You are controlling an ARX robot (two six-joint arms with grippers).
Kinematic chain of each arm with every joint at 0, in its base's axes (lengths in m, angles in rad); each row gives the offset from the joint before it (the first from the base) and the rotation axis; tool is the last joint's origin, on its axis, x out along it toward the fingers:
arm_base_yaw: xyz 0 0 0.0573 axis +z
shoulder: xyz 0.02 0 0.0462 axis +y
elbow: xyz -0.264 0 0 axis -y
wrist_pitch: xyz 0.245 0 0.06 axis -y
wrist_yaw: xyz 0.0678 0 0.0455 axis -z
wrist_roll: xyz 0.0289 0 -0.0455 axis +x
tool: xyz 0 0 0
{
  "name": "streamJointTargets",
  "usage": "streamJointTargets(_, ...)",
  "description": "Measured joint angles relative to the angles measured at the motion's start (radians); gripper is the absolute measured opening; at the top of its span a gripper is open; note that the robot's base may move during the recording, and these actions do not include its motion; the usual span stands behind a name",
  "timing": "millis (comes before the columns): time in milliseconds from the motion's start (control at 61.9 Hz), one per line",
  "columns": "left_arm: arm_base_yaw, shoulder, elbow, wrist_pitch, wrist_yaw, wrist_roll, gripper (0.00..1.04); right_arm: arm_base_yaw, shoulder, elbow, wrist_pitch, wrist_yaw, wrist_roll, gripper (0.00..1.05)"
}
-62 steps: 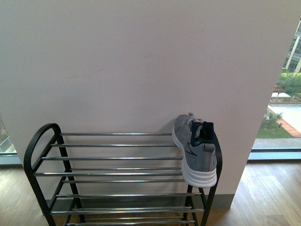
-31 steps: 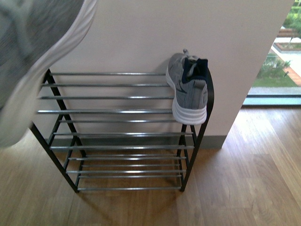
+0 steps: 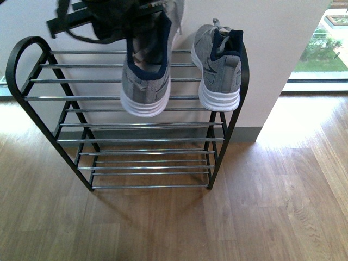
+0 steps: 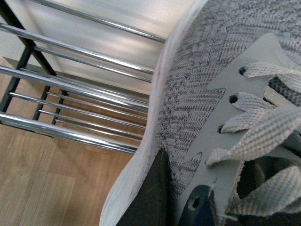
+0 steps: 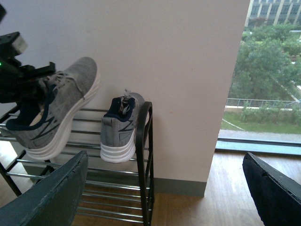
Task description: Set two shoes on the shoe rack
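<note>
Sneaker (image 3: pixel 144 81) in L gripper (image 3: pixel 117 22) over rack (image 3: pixel 81 98); 2nd sneaker (image 3: pixel 220 70) on top tier.

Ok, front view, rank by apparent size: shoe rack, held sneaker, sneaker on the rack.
1. Shoe rack, clearly largest.
2. Held sneaker and sneaker on the rack: about alike; the held one may be nearer the camera, so no ranking.

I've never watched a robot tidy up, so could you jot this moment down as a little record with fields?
Rack: black metal frame shoe rack with chrome rod shelves, standing on wooden floor
Placed shoe: grey knit sneaker with white sole, top shelf, right end
Carried shoe: matching grey sneaker, toe tilted up over top shelf, left of the first
Left gripper: shut on carried shoe
Right gripper: open, empty
</note>
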Motion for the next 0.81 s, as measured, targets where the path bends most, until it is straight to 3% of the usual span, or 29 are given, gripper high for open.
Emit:
streamJointTargets(259,0.003,0.213,0.305,-0.188,-0.029,-0.118,0.02,0.0,0.0,0.0,0.0,0.0,0.0,0.95)
streamJointTargets(323,0.01,0.228,0.315,-0.203,-0.082,-0.192,0.02,0.0,0.0,0.0,0.0,0.0,0.0,0.95)
streamJointTargets(452,0.017,0.229,0.316,-0.182,-0.079,-0.209,0.02,0.0,0.0,0.0,0.0,0.0,0.0,0.95)
streamJointTargets(808,-0.009,0.346,0.387,-0.201,0.011,-0.282,0.02,0.0,0.0,0.0,0.0,0.0,0.0,0.95)
